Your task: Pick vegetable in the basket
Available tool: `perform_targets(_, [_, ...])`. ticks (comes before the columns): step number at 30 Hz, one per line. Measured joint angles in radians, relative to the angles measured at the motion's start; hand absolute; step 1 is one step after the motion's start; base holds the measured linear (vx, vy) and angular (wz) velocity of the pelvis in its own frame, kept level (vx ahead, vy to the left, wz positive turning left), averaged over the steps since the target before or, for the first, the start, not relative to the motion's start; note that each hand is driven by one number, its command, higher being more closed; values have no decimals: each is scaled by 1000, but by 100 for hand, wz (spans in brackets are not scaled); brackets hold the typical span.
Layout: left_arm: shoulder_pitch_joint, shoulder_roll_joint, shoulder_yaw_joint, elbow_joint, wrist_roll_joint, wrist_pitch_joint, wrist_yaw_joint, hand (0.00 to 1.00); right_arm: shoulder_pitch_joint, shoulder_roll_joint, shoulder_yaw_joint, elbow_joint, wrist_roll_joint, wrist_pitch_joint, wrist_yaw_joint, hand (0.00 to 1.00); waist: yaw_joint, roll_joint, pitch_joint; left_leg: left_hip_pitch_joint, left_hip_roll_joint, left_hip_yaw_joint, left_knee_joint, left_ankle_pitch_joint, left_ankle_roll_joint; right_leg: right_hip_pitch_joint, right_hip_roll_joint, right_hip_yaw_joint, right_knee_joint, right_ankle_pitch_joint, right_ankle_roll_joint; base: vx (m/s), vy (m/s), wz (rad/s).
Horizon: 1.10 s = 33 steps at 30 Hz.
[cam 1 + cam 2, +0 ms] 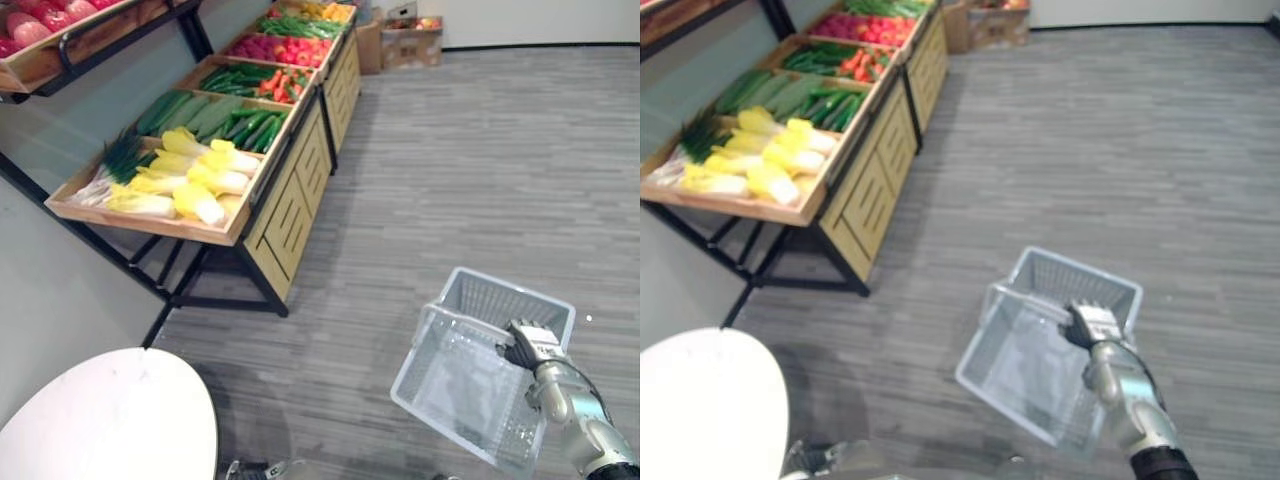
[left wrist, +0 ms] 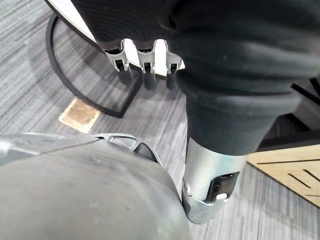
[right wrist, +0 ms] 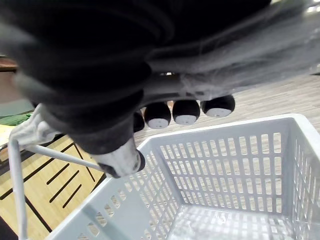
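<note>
Currently, right hand (image 1: pixel 522 345): curled round handle (image 3: pixel 55 152) of white basket (image 1: pixel 490 300), near right.
Left hand (image 2: pixel 145 55): relaxed, empty, beside round white desk (image 1: pixel 110 420).
Vegetables: napa cabbages (image 1: pixel 195 185), cucumbers (image 1: pixel 190 115) on far-left wooden shelf (image 1: pixel 150 226).

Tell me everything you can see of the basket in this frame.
The basket is a pale grey plastic crate with latticed walls and floor and a plastic handle. It hangs tilted above the floor, in front of the robot to its right, apart from the vegetable stand. Nothing lies inside it. The right hand is curled round the handle and carries it.
</note>
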Motion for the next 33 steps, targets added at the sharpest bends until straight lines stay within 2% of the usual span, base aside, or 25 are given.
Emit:
perform_targets(2, [0,1,2,-7,1,-6,-6,0,-26,-2,-6,35,1,-6,0,100,1,-4,2,-30,-43,36,-61,-31,-7,20,4,-10,-14,1,2,174,-20,11])
perform_targets(4, [3,1,-6,-13,3,0,-9,0,-64,-13,-27,108,2,-5,-6,100,2,-6,4,-45,-167,47,-317,-14,-4,49,-4,-38,-21,2,4,242,102,20])
perform_targets(5, [6,-1,-8,-14,3,3,-9,0,-69,-17,-39,122,2,-5,-7,100,3,-4,4,-44,-199,40,-407,18,-2,56,-5,-44,-21,3,6,270,194,19])
perform_targets(6, [17,-5,-9,-13,5,9,-9,0,-80,-31,-47,152,2,-4,-14,100,8,4,4,-34,-251,-1,-580,137,2,70,3,-49,-20,3,12,358,266,3])
perform_targets(7, [33,-7,-6,-9,5,9,-10,0,-89,-41,-49,173,3,-3,-19,100,19,21,0,-3,-268,-10,-655,180,87,96,12,-48,-24,-10,43,348,254,14])
perform_targets(8, [30,-6,-4,-5,5,9,-9,0,-94,-38,-49,184,3,-3,-23,100,17,6,8,1,-286,-20,-659,170,100,107,5,-53,-31,-12,54,296,197,42])
perform_targets(9, [20,19,-4,-11,12,7,-11,0,-108,-39,-49,191,6,-4,-31,100,12,-35,27,-25,-309,-30,-630,156,86,116,-12,-69,-55,-5,66,145,85,51])
perform_targets(10, [17,29,-2,-15,13,8,-11,0,-122,-39,-49,192,6,-3,-32,100,17,-41,33,-34,-310,-28,-612,141,84,119,-14,-69,-64,3,78,153,88,38])
perform_targets(12, [16,23,19,-1,21,11,-10,0,-169,-40,-45,192,10,-6,-34,100,29,-39,44,-52,-302,1,-514,70,102,165,-19,-62,-119,25,114,116,58,0])
perform_targets(14, [19,15,19,15,40,15,-9,0,-179,-31,-34,191,20,-18,-39,100,44,-35,44,-49,-288,25,-467,34,87,186,-24,-56,-132,35,132,76,19,-20])
perform_targets(15, [23,4,19,27,42,17,-9,0,-183,-26,-29,191,37,-29,-39,100,50,-27,40,-41,-274,48,-458,-11,86,193,-23,-53,-131,35,136,72,22,-23])
perform_targets(16, [26,-1,19,27,42,18,-9,0,-184,-20,-30,190,41,-34,-40,100,50,-27,39,-33,-275,60,-459,-27,103,198,-27,-55,-129,27,142,70,49,-21])
perform_targets(17, [29,12,26,24,42,16,-8,0,-185,-1,-31,189,43,-36,-43,100,58,-60,37,-36,-291,99,-438,-47,107,186,-73,-66,-95,-54,141,91,74,-9])
perform_targets(18, [27,26,24,29,43,21,-8,0,-180,25,-36,192,43,-32,-44,100,55,-83,30,-36,-289,128,-368,-86,138,160,-122,-83,-27,-109,154,125,83,-4])
perform_targets(19, [39,36,21,23,43,20,-8,0,-166,45,-41,192,46,-26,-44,100,52,-103,22,-32,-292,143,-337,-102,134,164,-138,-92,17,-118,157,275,36,27])
perform_targets(20, [45,33,6,26,43,21,-7,0,-140,53,-40,198,50,-21,-44,100,42,-87,21,-13,-279,122,-333,-163,121,109,-178,-92,231,-127,140,324,76,32])
perform_targets(21, [45,35,-7,15,43,20,-6,0,-131,70,-35,220,50,-8,-38,100,47,-93,18,-11,-270,113,-320,-181,116,15,-229,-39,443,-90,116,384,137,42])
perform_targets(22, [41,47,-19,10,42,19,-7,0,-128,91,-35,244,50,-2,-34,100,47,-96,20,4,-270,98,-316,-192,131,-64,-267,10,615,4,66,328,204,44])
perform_targets(23, [34,62,-40,8,42,20,-7,0,-119,111,-36,274,50,7,-32,100,44,-99,26,46,-277,63,-331,-206,137,-136,-283,97,771,162,61,819,238,185])
perform_targets(24, [10,71,-95,-54,38,15,0,0,-80,104,-87,293,44,36,-29,100,15,-92,50,230,-326,-77,-455,-206,130,-251,-231,103,771,-12,11,836,129,209])
perform_targets(27, [-24,63,-97,-72,35,12,0,0,-82,106,-120,268,78,33,-40,100,2,-74,57,265,-324,-120,-459,-201,114,-337,-154,91,486,2,17,549,-110,128])
perform_targets(29, [-32,59,-114,-72,34,9,1,0,-88,104,-125,263,80,30,-42,100,-1,-63,62,279,-311,-175,-465,-209,96,-359,-106,131,287,21,23,304,-250,84])
perform_targets(30, [-42,54,-138,-69,35,8,0,0,-83,104,-160,263,80,30,-42,100,-11,-36,60,293,-287,-232,-490,-242,46,-378,-82,192,161,63,58,309,-279,94])
perform_targets(32, [-62,62,-137,-52,40,7,2,0,-44,123,-218,254,81,37,-45,100,-3,-49,62,301,-278,-325,-503,-260,-32,-376,-125,316,4,133,122,439,-435,125])
perform_targets(33, [-62,65,-132,-44,40,8,2,0,-31,132,-232,251,81,39,-45,100,-4,-59,61,314,-271,-353,-502,-274,-55,-375,-144,331,30,129,116,426,-466,120])
